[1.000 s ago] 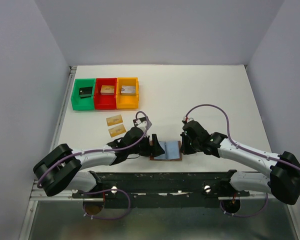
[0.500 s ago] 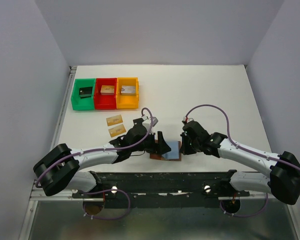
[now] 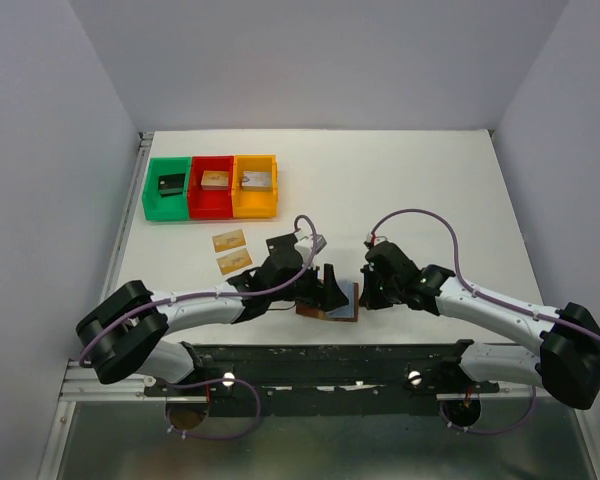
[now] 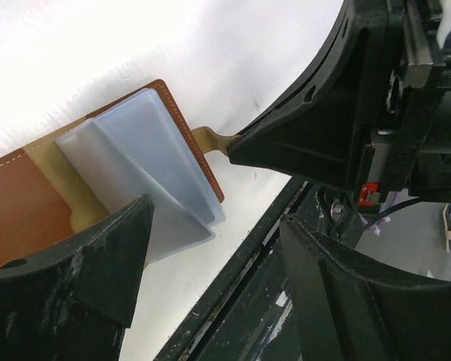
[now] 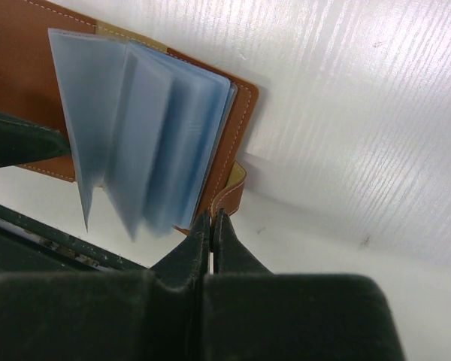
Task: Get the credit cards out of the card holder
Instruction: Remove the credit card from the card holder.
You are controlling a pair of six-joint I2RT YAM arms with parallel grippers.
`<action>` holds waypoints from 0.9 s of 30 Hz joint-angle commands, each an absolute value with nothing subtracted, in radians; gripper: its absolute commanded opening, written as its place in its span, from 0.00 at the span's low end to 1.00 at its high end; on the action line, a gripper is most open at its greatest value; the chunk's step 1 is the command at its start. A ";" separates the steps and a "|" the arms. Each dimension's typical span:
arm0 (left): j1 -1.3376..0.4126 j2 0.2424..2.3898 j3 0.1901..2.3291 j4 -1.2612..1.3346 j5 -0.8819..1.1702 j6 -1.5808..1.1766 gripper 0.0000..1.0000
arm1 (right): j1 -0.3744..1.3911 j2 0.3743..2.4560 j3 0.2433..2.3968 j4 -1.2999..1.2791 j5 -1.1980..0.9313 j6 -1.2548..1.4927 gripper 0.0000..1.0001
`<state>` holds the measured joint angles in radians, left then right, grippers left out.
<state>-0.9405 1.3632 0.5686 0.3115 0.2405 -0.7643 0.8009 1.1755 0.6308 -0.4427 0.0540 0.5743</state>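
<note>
**Work the next card out of the open wallet**

Start at the near edge of the table [image 3: 400, 180], where the wallet [image 5: 239, 113] lies open between your two arms. Its pale blue pockets [image 5: 135, 128] stand fanned up from the brown leather. Whether a card sits in any of them cannot be told from here.

Your left gripper [image 4: 214, 226] hangs over the right half of the wallet with its fingers wide apart and nothing between them. One finger is at the near corner of the pockets and the other is off past the wallet's edge.

Your right gripper [image 5: 210, 218] is at the right edge with its fingers together, their tips right by the snap tab [image 5: 233, 188]. Whether they pinch the tab or only press beside it is unclear.

The wallet looks light and likely to slide, so use the right gripper as the anchor and hold that side down. Bring the left fingers in along a single pocket, not around the whole fan. Close on a card's edge only. Draw it out in line with the pocket mouth, slowly, so the leather does not lift with it.

Further out to the left, two tan cards [image 3: 232, 251] lie flat on the table, well apart from the wallet. That is probably a good spot for the next one. The bins [image 3: 210, 212] stand beyond them at the far left.
</note>
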 commanded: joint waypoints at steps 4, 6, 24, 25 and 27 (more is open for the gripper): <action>-0.950 1.368 0.574 0.273 0.203 -0.752 0.80 | 0.801 1.160 0.612 -0.437 0.060 0.566 0.00; -0.951 1.338 0.555 0.255 0.163 -0.759 0.80 | 0.801 1.155 0.611 -0.440 0.063 0.565 0.00; -0.950 1.078 0.575 -0.005 -0.175 -0.658 0.78 | 0.801 1.081 0.620 -0.430 0.014 0.546 0.00; -0.950 1.106 0.593 -0.006 -0.154 -0.646 0.78 | 0.802 1.080 0.620 -0.428 0.009 0.546 0.00; -0.950 1.181 0.633 -0.006 -0.098 -0.632 0.78 | 0.802 1.077 0.624 -0.426 0.006 0.546 0.00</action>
<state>-0.9447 1.0737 0.5514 0.0124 -0.1696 -0.6998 0.8009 1.0962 0.6201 -0.4419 0.0322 0.5568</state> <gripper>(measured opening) 0.785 0.013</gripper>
